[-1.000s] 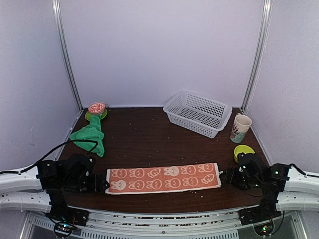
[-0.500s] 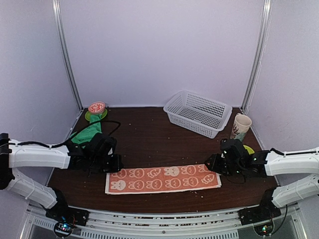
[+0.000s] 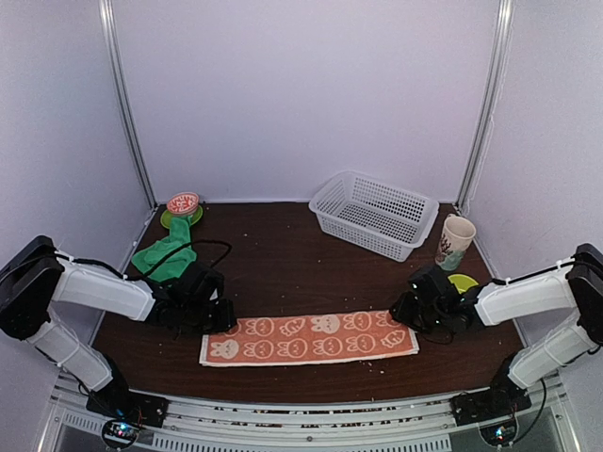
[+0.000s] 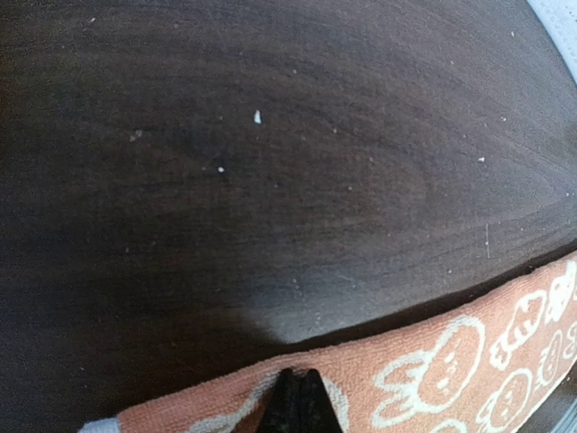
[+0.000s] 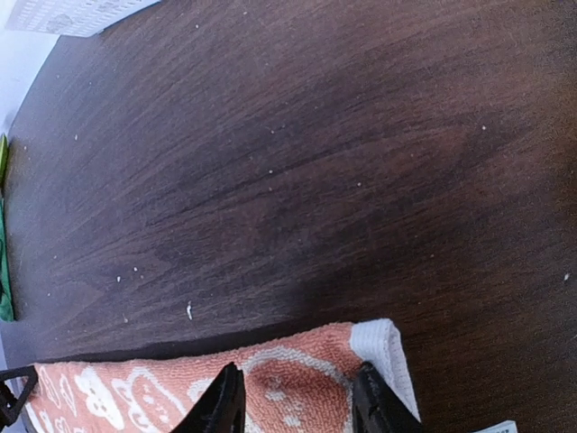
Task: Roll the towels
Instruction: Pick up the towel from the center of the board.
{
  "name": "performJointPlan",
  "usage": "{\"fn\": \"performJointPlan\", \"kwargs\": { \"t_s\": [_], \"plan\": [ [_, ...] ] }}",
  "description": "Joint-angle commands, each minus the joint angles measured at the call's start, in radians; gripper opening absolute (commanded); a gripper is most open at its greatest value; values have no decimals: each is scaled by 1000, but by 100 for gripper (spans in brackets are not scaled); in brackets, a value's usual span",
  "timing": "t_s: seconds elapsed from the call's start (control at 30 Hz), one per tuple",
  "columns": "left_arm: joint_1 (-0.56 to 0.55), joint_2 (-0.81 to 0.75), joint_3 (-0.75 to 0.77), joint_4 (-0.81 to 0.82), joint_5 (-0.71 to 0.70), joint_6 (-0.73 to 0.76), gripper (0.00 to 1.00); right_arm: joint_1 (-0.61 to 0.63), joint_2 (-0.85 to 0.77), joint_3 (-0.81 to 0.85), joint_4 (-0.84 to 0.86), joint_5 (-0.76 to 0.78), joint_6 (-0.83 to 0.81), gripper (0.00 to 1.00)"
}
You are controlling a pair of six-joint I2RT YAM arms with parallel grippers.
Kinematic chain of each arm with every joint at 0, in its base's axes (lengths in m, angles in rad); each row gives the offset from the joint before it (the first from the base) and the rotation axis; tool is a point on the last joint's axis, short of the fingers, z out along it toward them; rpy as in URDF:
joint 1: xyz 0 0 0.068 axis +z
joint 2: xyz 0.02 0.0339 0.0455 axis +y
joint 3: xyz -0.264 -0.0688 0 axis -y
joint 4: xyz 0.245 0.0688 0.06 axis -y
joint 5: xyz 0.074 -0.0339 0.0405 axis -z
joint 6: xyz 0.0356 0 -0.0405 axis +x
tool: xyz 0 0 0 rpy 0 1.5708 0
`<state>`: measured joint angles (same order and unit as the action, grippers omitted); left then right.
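The peach-orange bunny towel (image 3: pixel 309 337) lies flat as a long strip near the table's front edge. My left gripper (image 3: pixel 222 317) is at its far left corner. In the left wrist view its jaws (image 4: pixel 302 383) are shut together on the towel's (image 4: pixel 451 361) slightly puckered far edge. My right gripper (image 3: pixel 402 310) is at the far right corner. There its fingers (image 5: pixel 225 401) stand apart astride the towel's white-hemmed corner (image 5: pixel 383 347), tips down on the cloth. The green towel (image 3: pixel 170 254) lies crumpled at the back left, apart from both grippers.
A white mesh basket (image 3: pixel 372 215) stands at the back right, with a printed cup (image 3: pixel 455 242) beside it. A small yellow-green dish (image 3: pixel 464 281) lies behind my right arm. A red-lidded round thing (image 3: pixel 183 202) sits in the back left corner.
Both arms have swung out from near their bases and forward to the orange towel's far corners. The left jaws have shut; the right jaws have narrowed somewhat.
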<state>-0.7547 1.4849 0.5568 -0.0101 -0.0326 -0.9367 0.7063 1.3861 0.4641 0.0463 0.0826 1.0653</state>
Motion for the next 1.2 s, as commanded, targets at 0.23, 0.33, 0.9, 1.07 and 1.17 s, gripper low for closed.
{"fn": "performJointPlan", "kwargs": {
  "t_s": [0.23, 0.33, 0.9, 1.07, 1.17],
  "plan": [
    [-38, -220, 139, -193, -2, 160, 42, 3, -302, 64, -254, 38, -110, 64],
    [-93, -232, 223, -271, -34, 189, 49, 13, -361, 35, -308, 12, -126, 62],
    [-259, 324, 643, -56, 109, 213, 40, 46, -597, -263, -344, -59, 74, 47],
    [-259, 381, 657, -34, 119, 205, 38, 53, -557, -271, -331, -96, 97, 45],
    [-259, 395, 639, -21, 117, 199, 37, 70, -503, -264, -328, -114, 113, 42]
  ]
}}
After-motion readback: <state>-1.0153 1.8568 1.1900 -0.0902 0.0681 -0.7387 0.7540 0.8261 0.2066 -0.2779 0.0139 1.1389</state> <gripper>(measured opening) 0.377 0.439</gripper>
